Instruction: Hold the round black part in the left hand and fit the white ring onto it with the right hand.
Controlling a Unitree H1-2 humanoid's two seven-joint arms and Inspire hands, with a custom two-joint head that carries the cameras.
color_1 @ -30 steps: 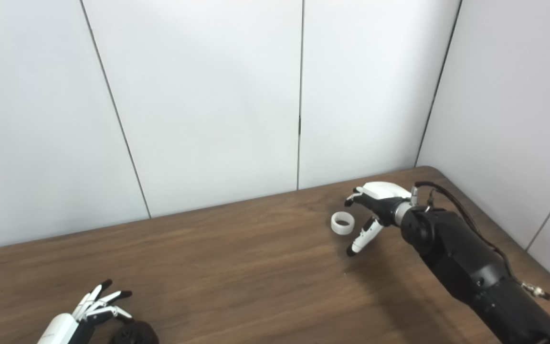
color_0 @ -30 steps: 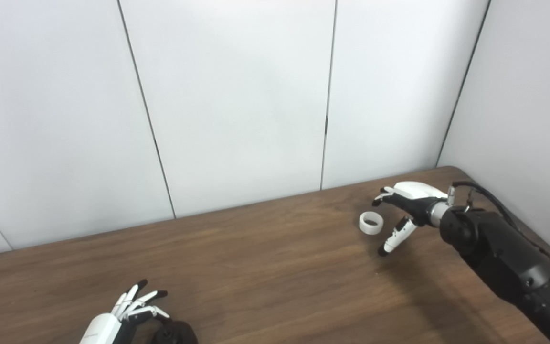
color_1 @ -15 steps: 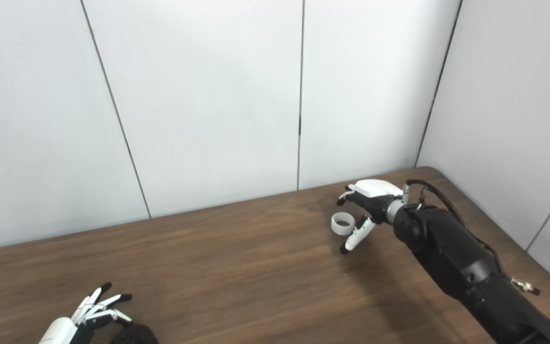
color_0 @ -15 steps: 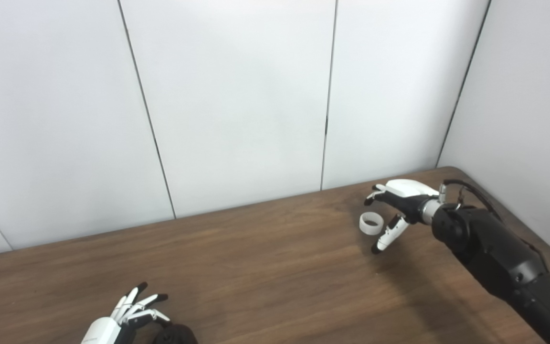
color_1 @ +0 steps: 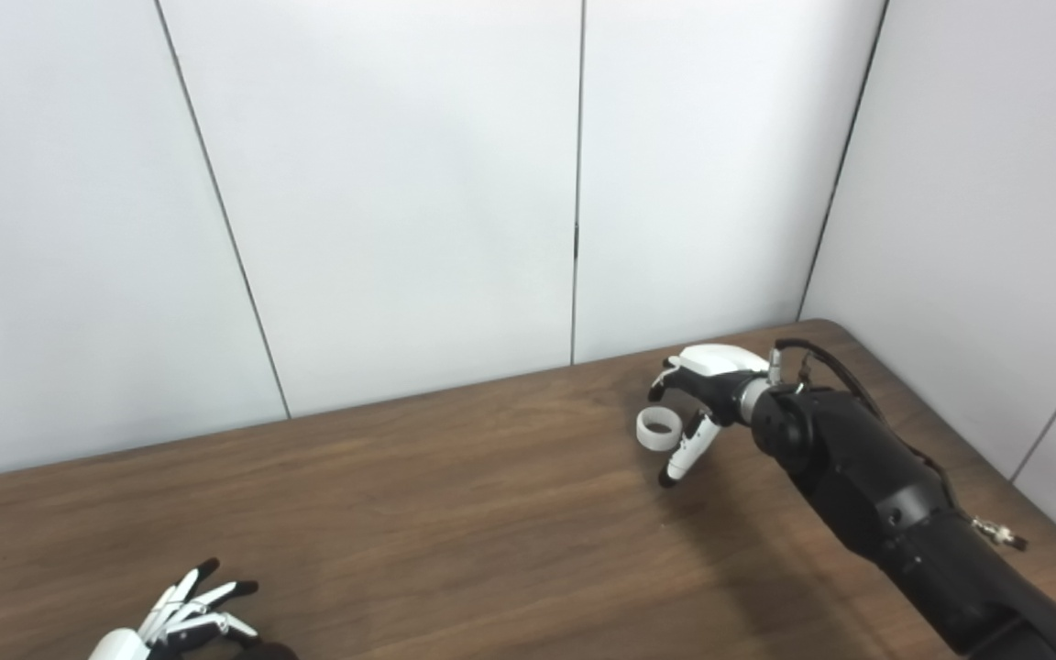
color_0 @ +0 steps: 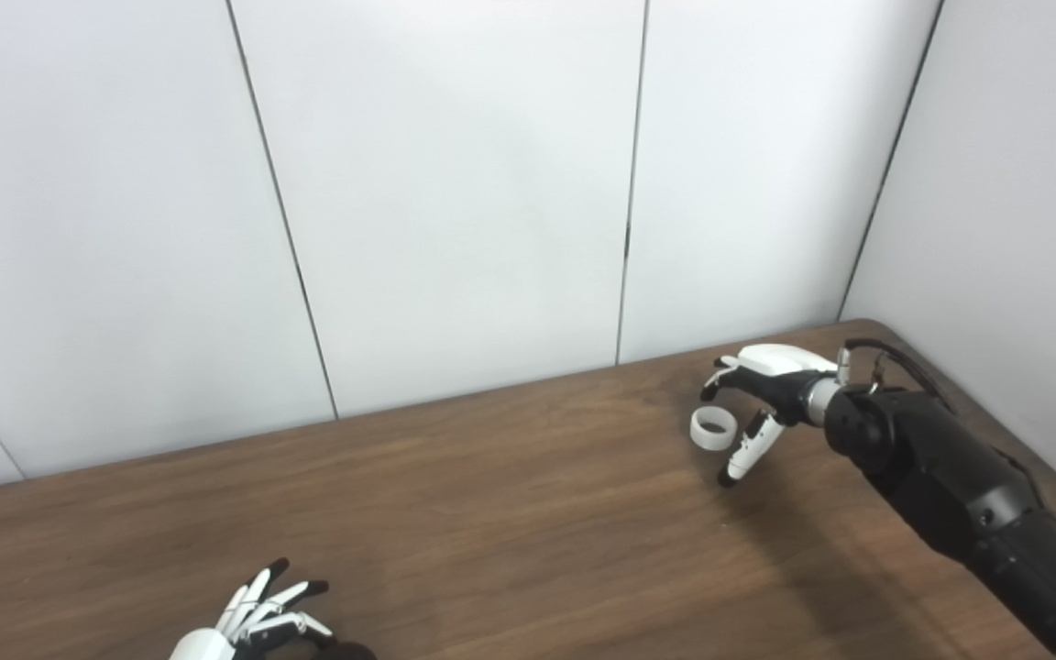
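The white ring (color_0: 712, 428) lies flat on the brown table at the far right. My right hand (color_0: 760, 394) hovers just right of it, open, with the upper fingers arched over the ring's far side and the thumb (color_0: 742, 451) hanging down by its near right. At the bottom left edge my left hand (color_0: 253, 620) is open with fingers spread, hanging over the round black part (color_0: 345, 651). Only a sliver of that part shows above the picture's bottom edge; in the right eye view the ring (color_1: 657, 429) and the left hand (color_1: 181, 618) appear the same way.
White wall panels (color_0: 455, 202) stand behind the table's far edge and along its right side. The table's rounded far right corner (color_0: 867, 325) is close behind my right hand. The black right forearm (color_0: 959, 490) crosses the table's right part.
My right hand has moved left until its fingers bracket the ring. My left hand has dropped lower in the picture over the black part, which is now almost out of view.
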